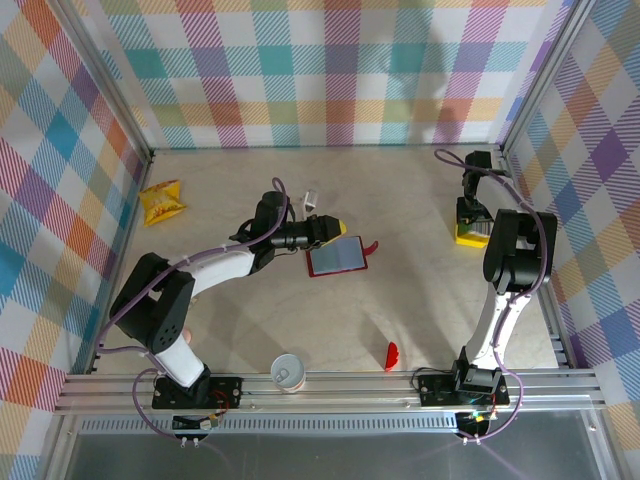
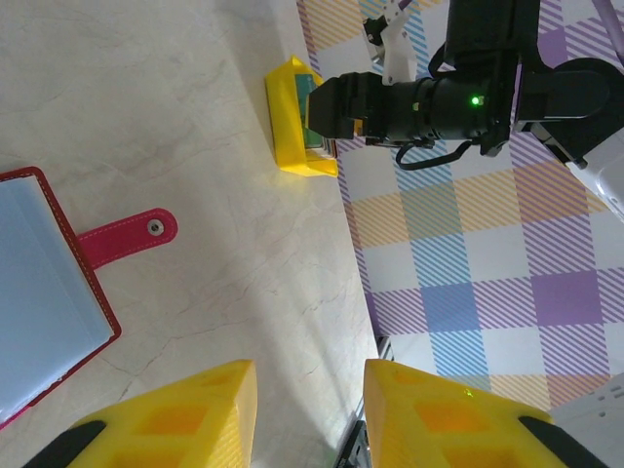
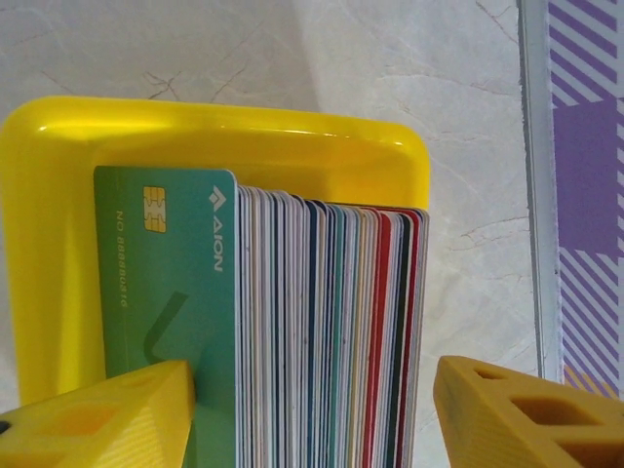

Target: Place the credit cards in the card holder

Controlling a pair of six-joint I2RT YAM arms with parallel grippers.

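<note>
Cards (image 3: 322, 322): a thick stack standing on edge in a yellow tray (image 3: 58, 244), with a green chip card at the front.
Tray place: by the right edge of the tabletop (image 1: 420, 310), in its far half.
Holder (image 1: 337, 257): lies open about mid-tabletop, grey-blue inside facing up, dark-red rim around it. Its tab (image 2: 127, 234) lies flat, pointing toward the right edge.
Right pincer (image 3: 312, 414): over the tray, jaws wide and straddling the stack. One finger (image 3: 97, 419) is right against the green card; the other stands clear of the stack's far side. It grips nothing.
Left pincer (image 2: 310, 414): raised, just beside the holder's far edge. Its jaws are narrowly apart with bare tabletop between them, holding nothing. It does not touch the holder.
Packet (image 1: 162, 202): yellow and crinkled, near the left edge, far half.
Cup (image 1: 287, 372): at the near edge, about the middle.
Red piece (image 1: 391, 355): small and curved, by the near edge, right of the cup.
</note>
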